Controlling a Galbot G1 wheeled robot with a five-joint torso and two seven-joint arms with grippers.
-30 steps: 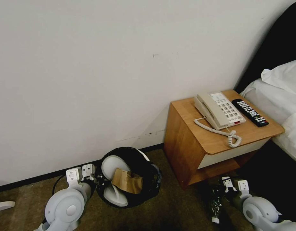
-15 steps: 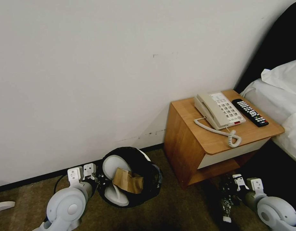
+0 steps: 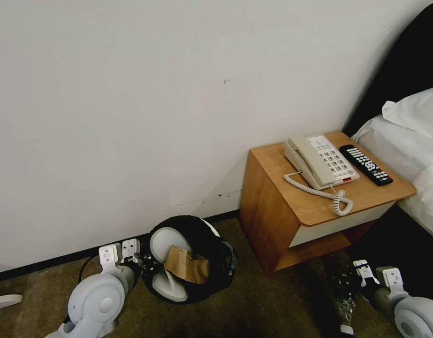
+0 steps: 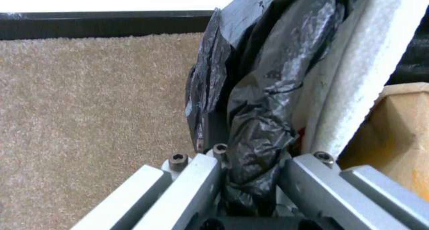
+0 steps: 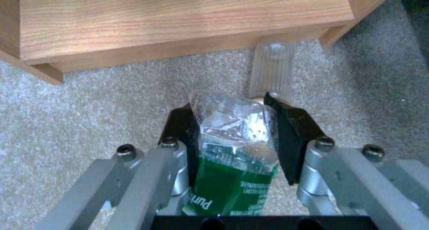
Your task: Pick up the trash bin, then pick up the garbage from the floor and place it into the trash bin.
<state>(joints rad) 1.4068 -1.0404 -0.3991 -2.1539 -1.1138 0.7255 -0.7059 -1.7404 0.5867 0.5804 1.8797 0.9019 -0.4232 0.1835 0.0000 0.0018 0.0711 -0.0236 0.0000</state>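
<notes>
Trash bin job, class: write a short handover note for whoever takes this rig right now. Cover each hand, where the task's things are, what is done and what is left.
Left hand: shut on the crinkly black bag at the rim of the small round white trash bin, beside the wall.
Right hand: shut on a crushed clear plastic bottle with a green label, low over the carpet in front of the wooden nightstand.
Done: a flat white slipper and a brown cardboard piece are in the bin.
Left: get the bottle into the bin; a flat white item lies at the far left floor edge, so check it.
</notes>
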